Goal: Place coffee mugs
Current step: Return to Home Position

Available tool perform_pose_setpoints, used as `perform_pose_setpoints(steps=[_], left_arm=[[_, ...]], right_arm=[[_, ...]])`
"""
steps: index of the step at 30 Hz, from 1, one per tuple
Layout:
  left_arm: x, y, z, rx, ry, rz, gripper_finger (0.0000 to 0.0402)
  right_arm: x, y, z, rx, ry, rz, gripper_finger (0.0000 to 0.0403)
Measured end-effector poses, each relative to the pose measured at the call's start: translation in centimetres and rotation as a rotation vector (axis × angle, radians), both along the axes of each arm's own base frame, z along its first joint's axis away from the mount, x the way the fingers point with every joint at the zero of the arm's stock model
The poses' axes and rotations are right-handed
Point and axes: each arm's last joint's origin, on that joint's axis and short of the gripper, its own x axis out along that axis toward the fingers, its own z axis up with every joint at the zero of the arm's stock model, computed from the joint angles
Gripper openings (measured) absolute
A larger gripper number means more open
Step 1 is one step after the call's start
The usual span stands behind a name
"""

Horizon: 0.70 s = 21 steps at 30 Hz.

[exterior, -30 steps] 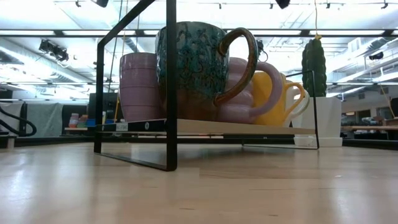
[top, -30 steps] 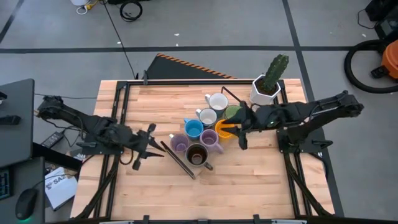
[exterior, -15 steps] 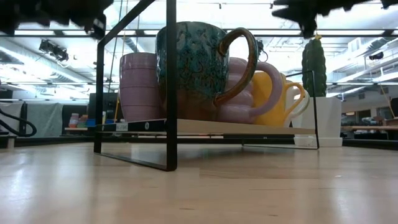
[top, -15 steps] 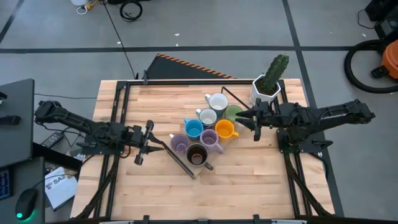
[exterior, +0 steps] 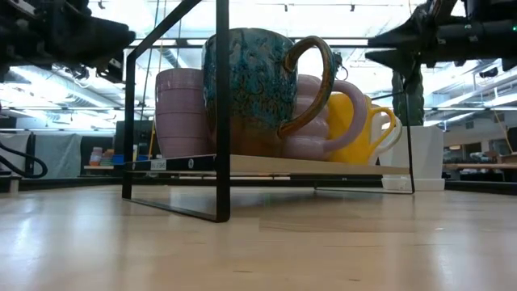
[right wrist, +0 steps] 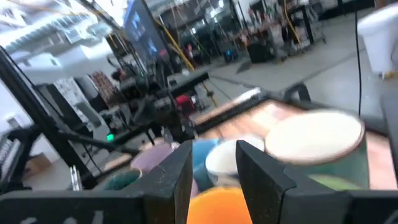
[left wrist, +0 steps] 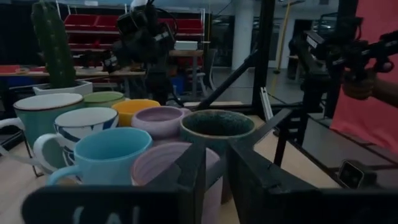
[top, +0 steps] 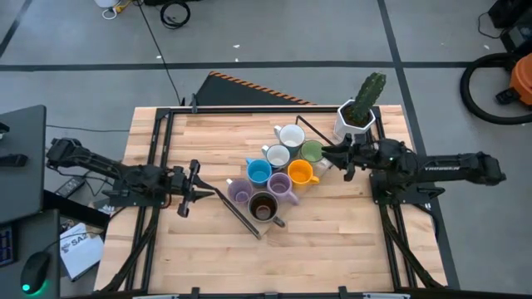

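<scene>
All eight mugs [top: 278,170] stand clustered on the shelf [exterior: 339,169], so the placing looks finished. The left gripper [top: 189,188] hangs beside the shelf on one side and the right gripper [top: 337,159] on the other. Both are slightly parted and empty. Only the arms' retreat seems left.

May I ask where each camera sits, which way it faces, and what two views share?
High view: overhead, straight down on the table; left arm, right arm show.
Low view: tabletop height, level toward the dark mug; arms overhead.
Left wrist view: left arm, past its open jaws toward the mugs.
Right wrist view: right arm, past its open jaws over the orange mug.
Shared: high and low show the cactus.
</scene>
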Motion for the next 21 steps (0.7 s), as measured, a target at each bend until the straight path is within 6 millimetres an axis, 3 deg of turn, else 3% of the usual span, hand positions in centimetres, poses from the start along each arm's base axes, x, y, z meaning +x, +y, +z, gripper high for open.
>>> perform_pose_setpoints(steps=[10, 15, 21], left_arm=[[-2.2, 0.4, 0.0, 0.002, -0.010, -0.061, 0.0017], [-2.9, 0.5, -0.9, -0.015, 0.006, -0.088, 0.0012], [-3.1, 0.7, -0.3, -0.036, -0.053, -0.049, 0.0013]], right_arm=[[-2.1, -0.2, 1.2, -0.079, -0.104, -0.023, 0.0128], [-2.1, -0.2, -0.7, -0.009, -0.092, -0.046, 0.0128], [-2.2, -0.5, -1.7, -0.004, -0.116, -0.142, 0.0128]])
